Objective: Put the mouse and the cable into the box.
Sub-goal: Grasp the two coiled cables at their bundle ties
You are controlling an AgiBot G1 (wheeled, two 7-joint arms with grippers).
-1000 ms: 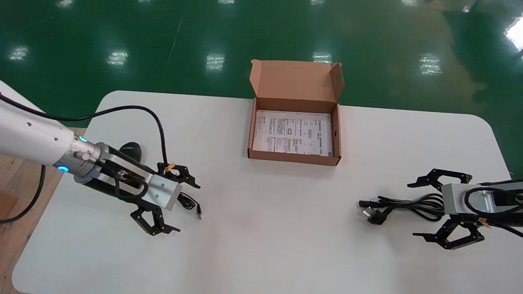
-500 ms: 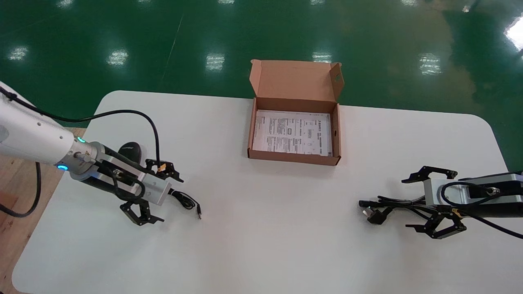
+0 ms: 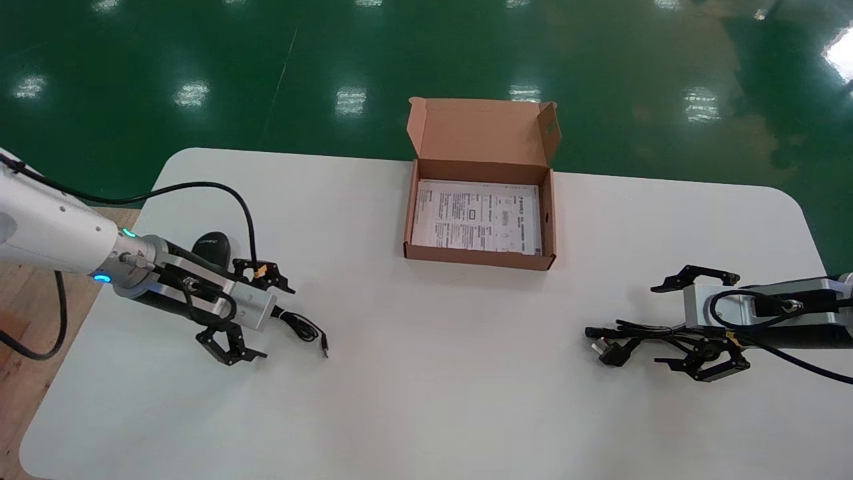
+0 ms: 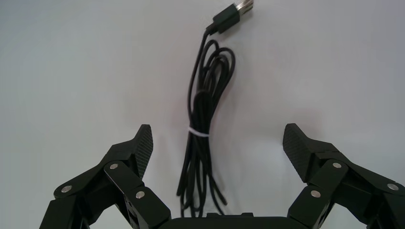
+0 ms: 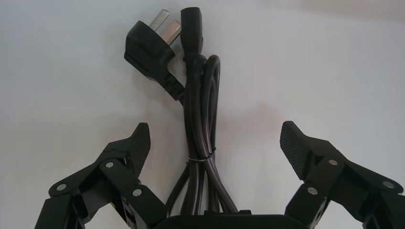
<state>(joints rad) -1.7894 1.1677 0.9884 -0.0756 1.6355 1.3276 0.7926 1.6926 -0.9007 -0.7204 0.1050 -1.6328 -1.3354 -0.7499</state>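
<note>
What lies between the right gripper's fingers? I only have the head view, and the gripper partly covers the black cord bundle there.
Observer: In the right wrist view the right gripper is open. The thick black power cable runs down the middle between its fingers, touching neither.
Operator: Is the bundle loose?
Observer: No, a thin tie cinches its strands together.
Operator: And the other arm?
Observer: The left gripper is open too, straddling the thin black USB cable, which is bound by a white tie.
</note>
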